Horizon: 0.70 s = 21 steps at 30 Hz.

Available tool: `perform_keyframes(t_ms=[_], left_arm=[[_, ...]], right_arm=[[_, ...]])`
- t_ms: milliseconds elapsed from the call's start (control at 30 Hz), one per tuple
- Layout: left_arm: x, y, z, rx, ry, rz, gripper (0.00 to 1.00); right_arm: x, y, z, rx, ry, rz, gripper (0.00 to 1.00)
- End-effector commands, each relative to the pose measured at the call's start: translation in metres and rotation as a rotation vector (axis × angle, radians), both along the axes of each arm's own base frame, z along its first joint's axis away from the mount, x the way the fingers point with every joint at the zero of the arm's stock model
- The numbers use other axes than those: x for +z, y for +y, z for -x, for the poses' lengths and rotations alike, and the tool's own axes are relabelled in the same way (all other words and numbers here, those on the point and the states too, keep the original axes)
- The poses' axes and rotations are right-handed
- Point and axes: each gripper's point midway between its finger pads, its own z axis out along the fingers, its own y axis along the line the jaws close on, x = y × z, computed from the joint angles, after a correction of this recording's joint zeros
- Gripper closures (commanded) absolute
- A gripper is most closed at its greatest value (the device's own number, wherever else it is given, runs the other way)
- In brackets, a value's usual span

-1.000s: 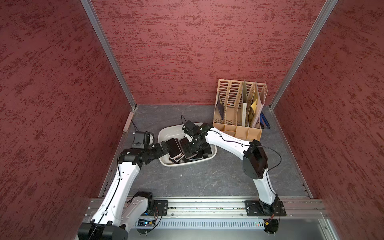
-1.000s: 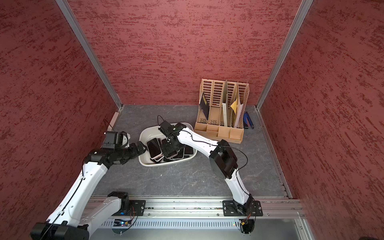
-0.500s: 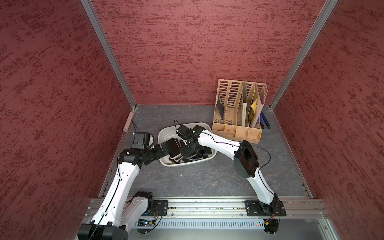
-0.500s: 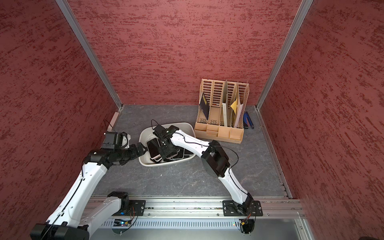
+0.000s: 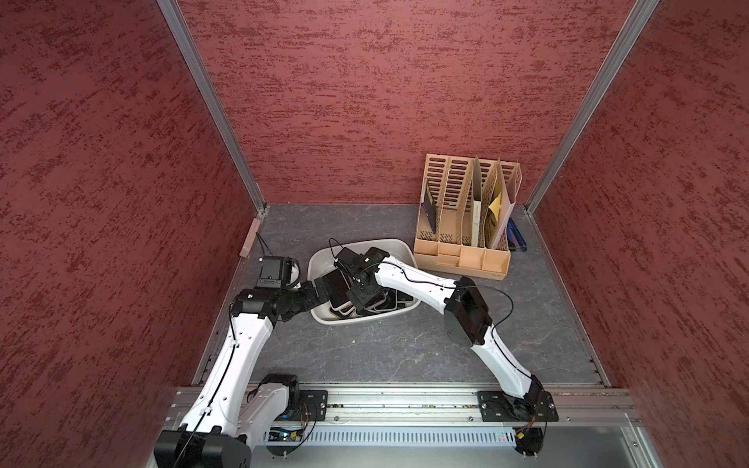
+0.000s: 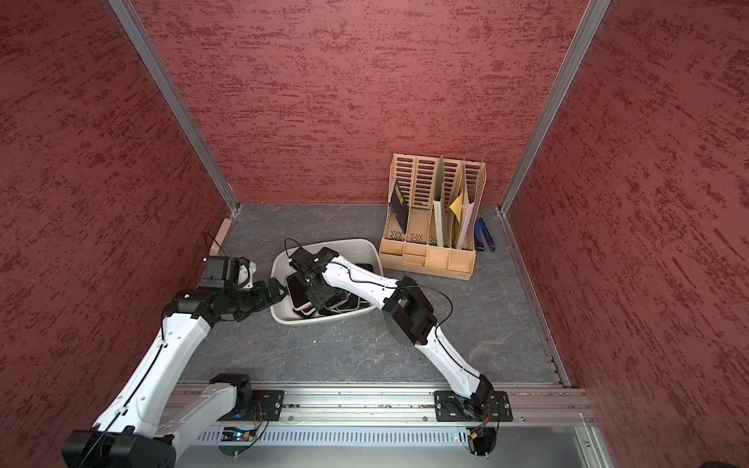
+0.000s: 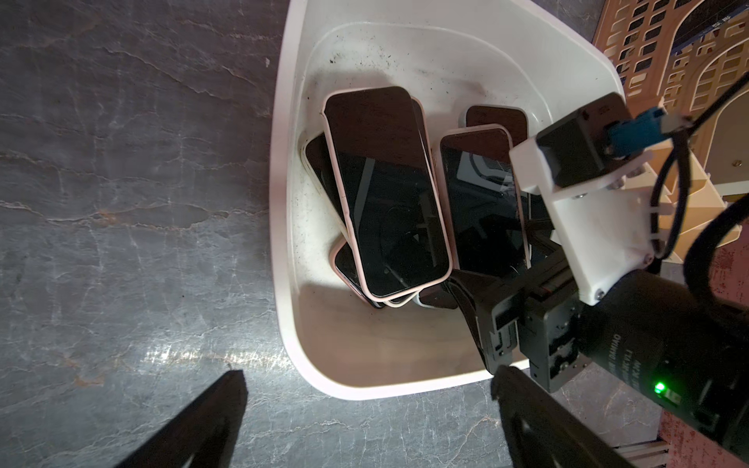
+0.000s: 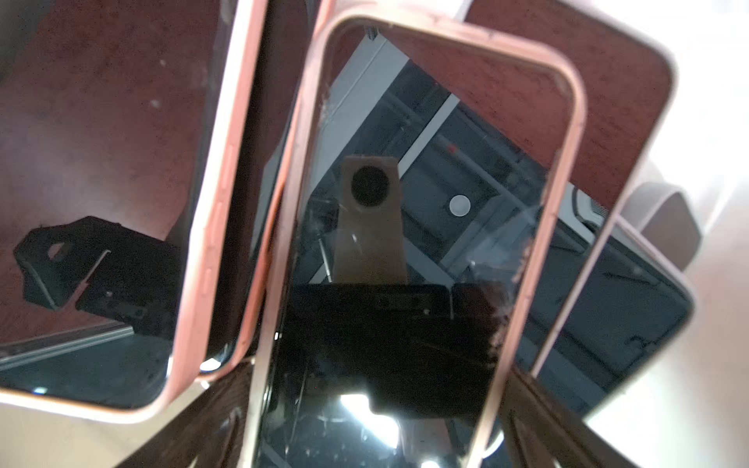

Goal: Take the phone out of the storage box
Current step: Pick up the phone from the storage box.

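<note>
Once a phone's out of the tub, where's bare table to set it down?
Widest: table between storage box and front rail. Also box to back wall. Crowded: inside the box, right tool among piled phones; gap to file organizer is narrow.

White box stands on grey veined table; dirt specks on its floor. Inside, phones lie piled, screens up. Top phone, pink-cased, rests aslant on at least two others. Beside it, pale-cased phone overlaps a further one. Right gripper reaches into the box beside the pile; its fingertips are hidden, grip undetermined. Green light lit on its wrist. Left gripper: jaws spread wide, fingers over the table just outside the rim. Beige organizer stands beyond the box
</note>
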Motion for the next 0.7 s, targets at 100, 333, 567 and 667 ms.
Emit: perform_keyframes(t_ms=[100,333,567,667], left_arm=[[0.005,-0.004,-0.007,-0.011,-0.037,0.02,0.0],[0.007,-0.007,-0.009,-0.001,-0.037,0.048,0.0],[0.006,-0.009,-0.011,0.001,-0.039,0.062,0.0],[0.007,-0.01,-0.013,0.003,-0.043,0.069,0.0]], right_arm=[[-0.031,-0.025,0.003,-0.001,0.007,0.165,0.17],[-0.016,-0.031,0.002,-0.015,-0.029,0.149,0.23],[-0.011,-0.036,0.002,-0.023,-0.041,0.161,0.29],[-0.001,-0.038,-0.002,-0.032,-0.069,0.159,0.36]])
